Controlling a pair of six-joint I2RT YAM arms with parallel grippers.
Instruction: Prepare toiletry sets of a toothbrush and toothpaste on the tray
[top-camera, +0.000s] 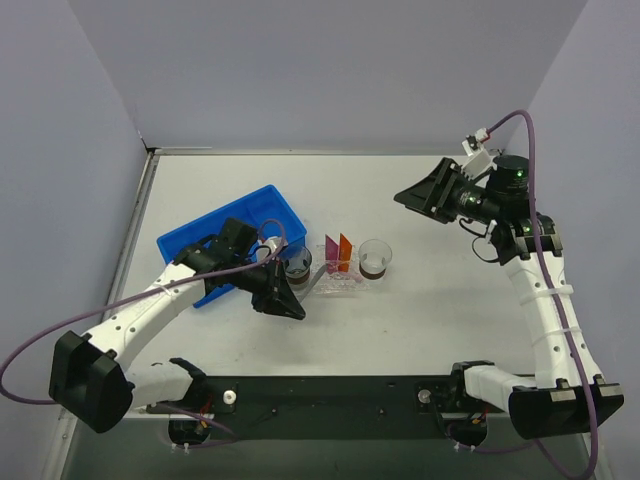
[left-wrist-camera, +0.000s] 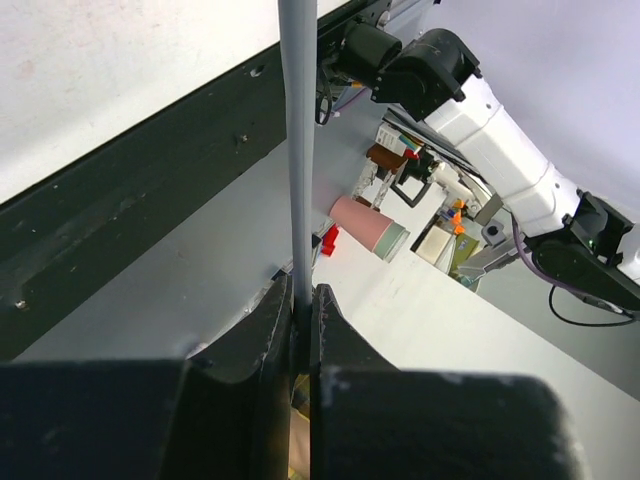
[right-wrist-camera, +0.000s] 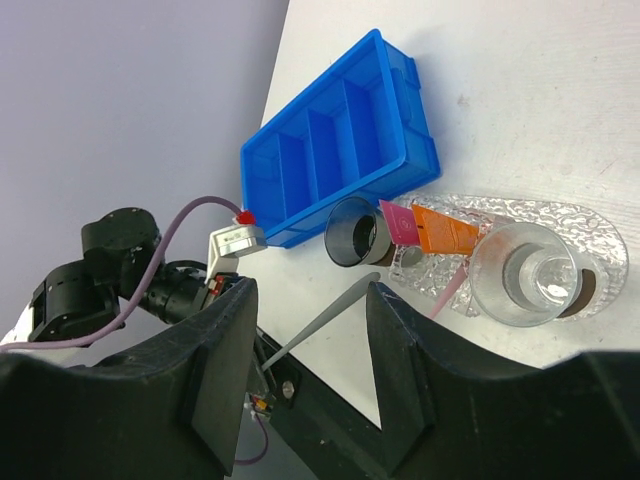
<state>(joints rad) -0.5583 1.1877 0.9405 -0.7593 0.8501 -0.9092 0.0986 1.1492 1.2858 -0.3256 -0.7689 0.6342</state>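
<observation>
Clear, bumpy plastic marks out the tray (right-wrist-camera: 592, 238), which sits mid-counter (top-camera: 430, 330) just right of the blue bin (top-camera: 236, 238). On it rest the magenta toothpaste tube (right-wrist-camera: 398, 222) and the orange toothpaste tube (right-wrist-camera: 446, 232), side by side and touching. A clear cup (right-wrist-camera: 524, 275) stands on the tray's other end. A second cup (right-wrist-camera: 352, 232) sits between the bin and the tray, close to the magenta tube.

The left end effector (left-wrist-camera: 300, 296) is well above the counter just in front of the tray. Its fingers are pressed tight on the toothbrush (left-wrist-camera: 297, 150), a slim pale stick. The stick juts straight out from between them and slants toward the tray's near edge. From the right wrist view it is hard to tell whether its far tip touches the tray. What looks like a second toothbrush (right-wrist-camera: 451, 290), pinker, lies on the tray with one end passing under the first cup.

The right end effector (top-camera: 415, 197) hangs high over the counter's far right, well apart from the tray. Its fingers are partly open with nothing between them.
</observation>
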